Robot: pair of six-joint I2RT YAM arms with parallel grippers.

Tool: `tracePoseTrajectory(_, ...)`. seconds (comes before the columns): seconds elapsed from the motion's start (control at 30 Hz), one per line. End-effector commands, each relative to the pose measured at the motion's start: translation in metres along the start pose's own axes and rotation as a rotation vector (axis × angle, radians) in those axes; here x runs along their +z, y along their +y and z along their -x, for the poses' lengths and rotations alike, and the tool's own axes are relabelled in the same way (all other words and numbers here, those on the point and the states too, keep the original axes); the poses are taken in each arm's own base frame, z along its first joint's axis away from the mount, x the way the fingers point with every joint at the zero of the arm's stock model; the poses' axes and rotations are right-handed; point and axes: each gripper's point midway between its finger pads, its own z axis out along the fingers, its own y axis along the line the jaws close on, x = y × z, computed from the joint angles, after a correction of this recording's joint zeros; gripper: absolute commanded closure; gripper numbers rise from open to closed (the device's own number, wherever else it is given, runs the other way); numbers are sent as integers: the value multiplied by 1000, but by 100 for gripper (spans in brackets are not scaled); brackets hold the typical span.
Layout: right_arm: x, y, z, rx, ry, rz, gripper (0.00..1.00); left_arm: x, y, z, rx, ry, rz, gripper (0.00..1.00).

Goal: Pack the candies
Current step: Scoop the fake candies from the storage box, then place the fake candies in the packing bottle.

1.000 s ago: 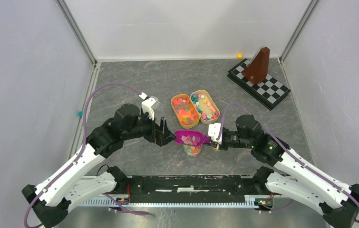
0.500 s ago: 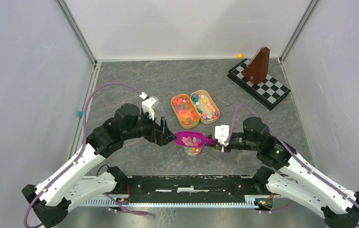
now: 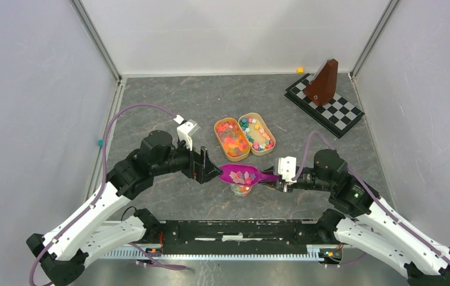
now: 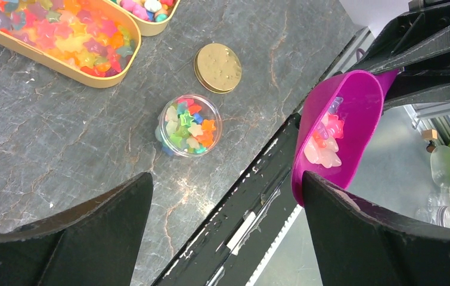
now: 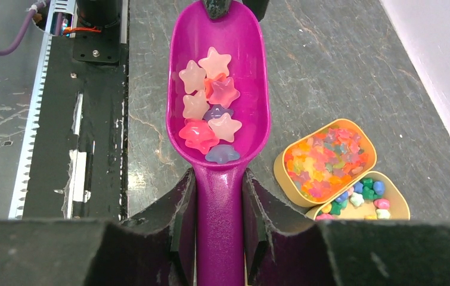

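Fingers of the right gripper (image 5: 219,196) clamp the purple scoop (image 5: 257,77) by its handle, whose end is cut off. Star candies (image 5: 210,113) lie in its bowl. Seen from above, the scoop hides much of the clear jar (image 4: 161,136), which is part-filled with candies; its gold lid (image 4: 217,59) lies just beside it. The left gripper (image 4: 227,179) gapes wide, holding nothing. Beyond, two tan trays (image 3: 216,127) hold more candies.

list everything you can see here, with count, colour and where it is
scoop: 1, purple, held over the jar
candies: many, mixed bright colours, in scoop, jar and both trays
jar: 1, clear, under the scoop
lid: 1, gold, beside the jar
trays: 2, tan, side by side mid-table
checkerboard: 1, black and white, far right
wedge: 1, brown, upright on the checkerboard
left arm: 1, white and black, jaws open, empty
right arm: 1, white and black, jaws shut on the scoop handle
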Motion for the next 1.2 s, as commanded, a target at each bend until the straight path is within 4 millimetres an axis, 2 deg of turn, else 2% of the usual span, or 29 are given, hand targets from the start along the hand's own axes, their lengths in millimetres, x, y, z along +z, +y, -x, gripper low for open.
tracePoseTrajectory(0.0,-11,-12,57,-79,-160,-41,100,2,4,-3,-14,12,16,0)
tracePoseTrajectory(0.1,-10,-13,46,-68,-106,-47,100,1,2,-2,-13,11,12,0)
tracePoseTrajectory(0.37,-12,-18,0,-42,121,-59,100,-7,4,8,-12,-36,42,0)
tracePoseTrajectory(0.7,-27,-23,-41,-21,385,-65,100,-24,15,12,3,-90,124,0)
tracePoseTrajectory(0.97,-38,-23,-61,-4,545,-63,100,-39,28,12,-2,-160,191,0)
tracePoseTrajectory(1.17,-40,-18,-73,-18,675,-55,100,-45,38,3,9,-186,227,0)
